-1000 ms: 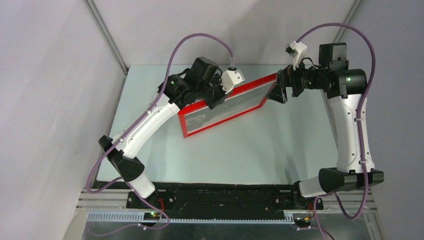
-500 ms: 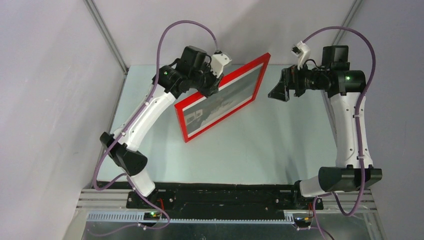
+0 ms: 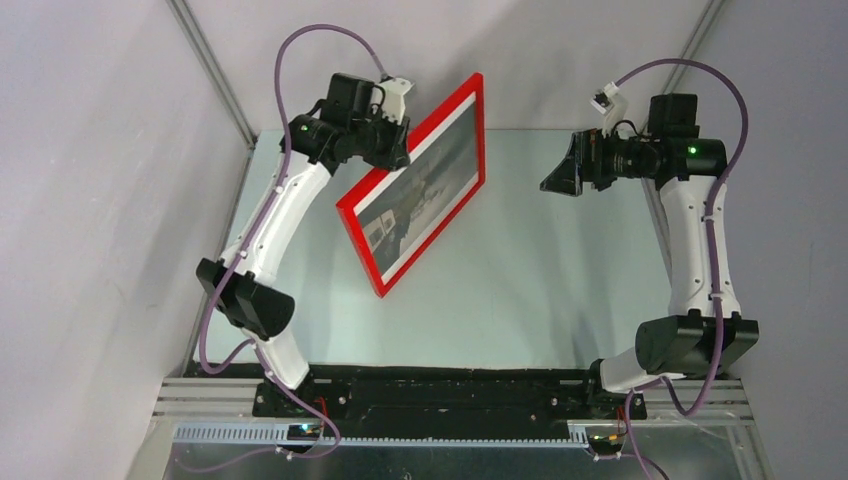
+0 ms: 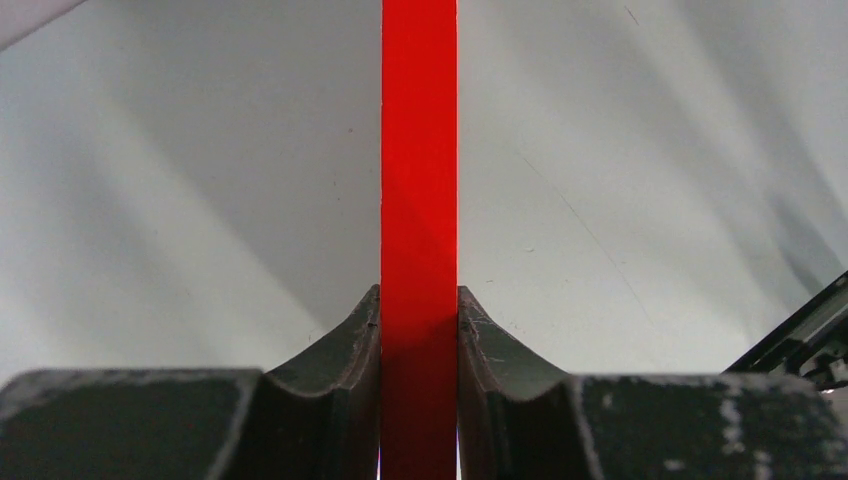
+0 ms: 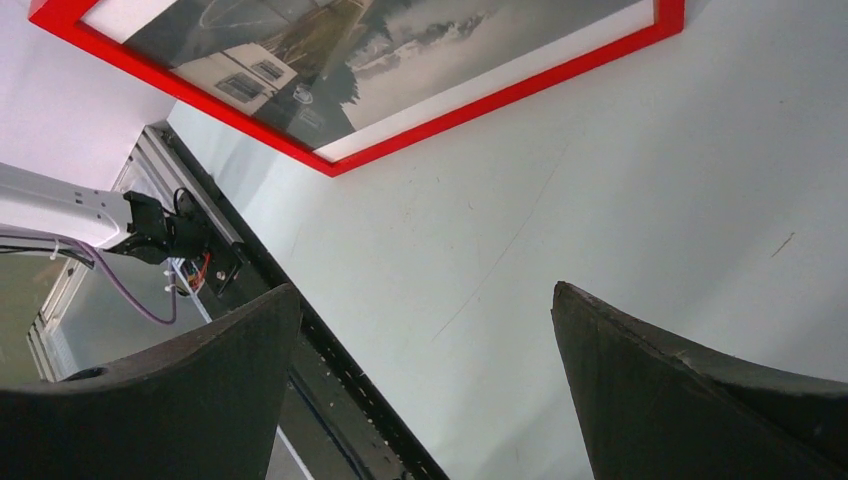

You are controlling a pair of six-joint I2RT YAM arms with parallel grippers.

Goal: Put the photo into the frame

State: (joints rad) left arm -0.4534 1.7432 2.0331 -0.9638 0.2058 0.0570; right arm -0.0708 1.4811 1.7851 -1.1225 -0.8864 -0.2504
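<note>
While my left end effector (image 3: 392, 150) holds the frame (image 3: 362, 252) tilted over the surface (image 3: 520, 280), the photo (image 3: 425, 195) sits inside it. Left wrist view — both fingers (image 4: 350, 340) clamp its red edge. Right wrist view — my right end effector (image 5: 425, 300) is spread wide, empty.

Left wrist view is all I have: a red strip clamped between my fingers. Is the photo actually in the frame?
Observer: Yes. The right wrist view shows the photo, a grey landscape, filling the front of the frame.
Operator: Is the right arm helping to hold it?
Observer: No. The right end effector is open, empty and apart from the frame.
Operator: How does the frame sit?
Observer: It is tilted up on edge over the table, with one corner pointing down.
</note>
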